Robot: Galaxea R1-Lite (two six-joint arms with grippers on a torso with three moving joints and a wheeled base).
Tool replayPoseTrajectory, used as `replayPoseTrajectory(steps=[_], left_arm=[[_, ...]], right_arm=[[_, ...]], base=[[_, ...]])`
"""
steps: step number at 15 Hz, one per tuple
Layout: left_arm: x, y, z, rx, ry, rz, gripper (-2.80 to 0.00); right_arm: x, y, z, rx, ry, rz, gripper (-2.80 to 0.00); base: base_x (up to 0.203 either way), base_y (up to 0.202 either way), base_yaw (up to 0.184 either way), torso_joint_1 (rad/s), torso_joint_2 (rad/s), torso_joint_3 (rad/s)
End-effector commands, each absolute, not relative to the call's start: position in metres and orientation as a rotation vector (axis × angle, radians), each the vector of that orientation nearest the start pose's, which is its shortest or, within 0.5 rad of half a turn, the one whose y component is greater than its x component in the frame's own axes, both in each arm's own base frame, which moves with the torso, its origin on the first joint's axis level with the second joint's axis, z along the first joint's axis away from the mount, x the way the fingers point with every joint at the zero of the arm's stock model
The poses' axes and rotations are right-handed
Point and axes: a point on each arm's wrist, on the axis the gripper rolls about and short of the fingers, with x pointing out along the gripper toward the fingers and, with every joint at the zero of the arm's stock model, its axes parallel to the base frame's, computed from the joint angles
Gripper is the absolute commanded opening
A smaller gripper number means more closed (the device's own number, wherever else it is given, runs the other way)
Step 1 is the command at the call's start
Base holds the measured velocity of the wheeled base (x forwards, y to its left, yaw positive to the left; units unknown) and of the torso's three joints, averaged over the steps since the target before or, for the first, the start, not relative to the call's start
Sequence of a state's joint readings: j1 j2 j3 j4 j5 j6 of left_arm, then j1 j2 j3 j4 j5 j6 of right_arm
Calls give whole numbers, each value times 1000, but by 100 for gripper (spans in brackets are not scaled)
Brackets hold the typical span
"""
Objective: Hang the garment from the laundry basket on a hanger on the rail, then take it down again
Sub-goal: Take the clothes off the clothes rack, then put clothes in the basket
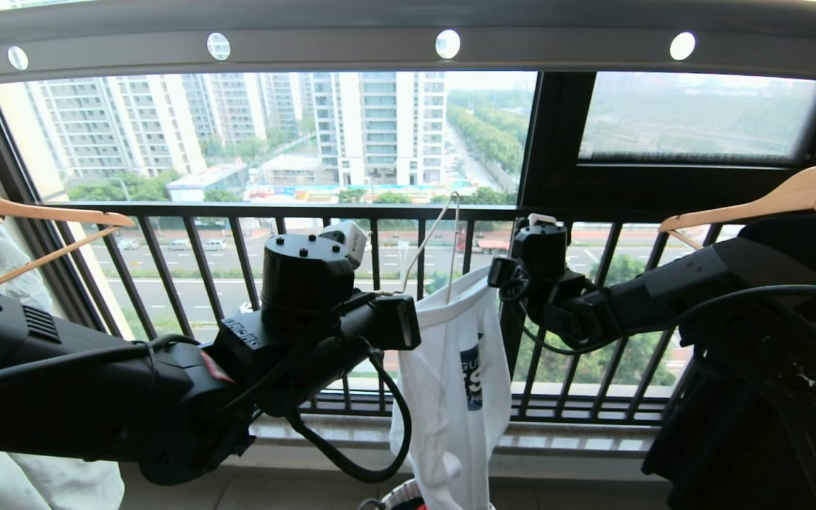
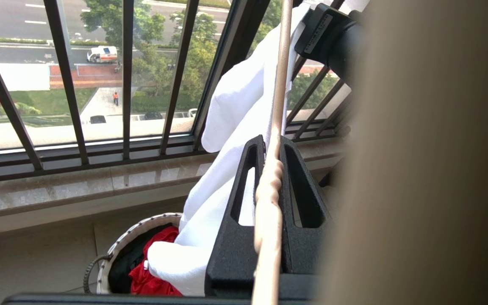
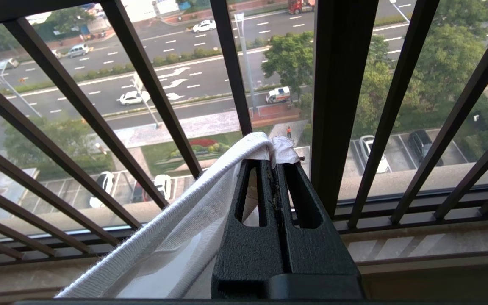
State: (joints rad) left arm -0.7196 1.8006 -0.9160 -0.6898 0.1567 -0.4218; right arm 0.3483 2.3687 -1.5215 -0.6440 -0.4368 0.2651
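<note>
- Now we see our left claw (image 2: 269, 169) clenched on the twisted neck of the hanger (image 2: 278, 84), whose long wire stem runs up past the fingertips.
- Our right claw (image 3: 275, 169) is clenched on the ribbed collar edge of the garment (image 1: 450, 382), just beside the left claw.
- Between the two claws the white T-shirt hangs down, blue emblem showing, its lower end reaching the laundry basket (image 2: 112, 254) below them, which also holds red and black cloth.
- Above both claws runs the rail (image 1: 351, 42); the hanger's hook (image 1: 450, 212) is well below it.
</note>
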Motion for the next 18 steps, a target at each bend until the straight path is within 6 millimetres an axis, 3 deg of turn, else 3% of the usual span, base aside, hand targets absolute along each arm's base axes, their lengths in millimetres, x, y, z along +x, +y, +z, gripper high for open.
replayPoseTrajectory(steps=[1,4,8,12,14,18], left_arm=[[257,-220,186,-330,288,-513,-280],[259,-222,183,-332,289,-508,-280],[267,-225,179,-326,278,-456,-280],[287,-233,165,-310,263,-318,-280],[292,-230,165,-314,256,-298,-280],[306,-223,176,-350,162,-196,-280]], right_arm=[[457,162,106,185,180,-102,-280],[443,184,98,167,211,-55,-280],[410,222,91,118,258,44,-280],[394,230,104,108,229,84,-280],[394,231,101,102,237,87,-280],[399,231,76,50,285,83,-280]], base=[[0,0,0,0,0,0],[0,0,0,0,0,0],[0,0,0,0,0,0],[0,0,0,0,0,0],[0,0,0,0,0,0],[0,0,0,0,0,0]])
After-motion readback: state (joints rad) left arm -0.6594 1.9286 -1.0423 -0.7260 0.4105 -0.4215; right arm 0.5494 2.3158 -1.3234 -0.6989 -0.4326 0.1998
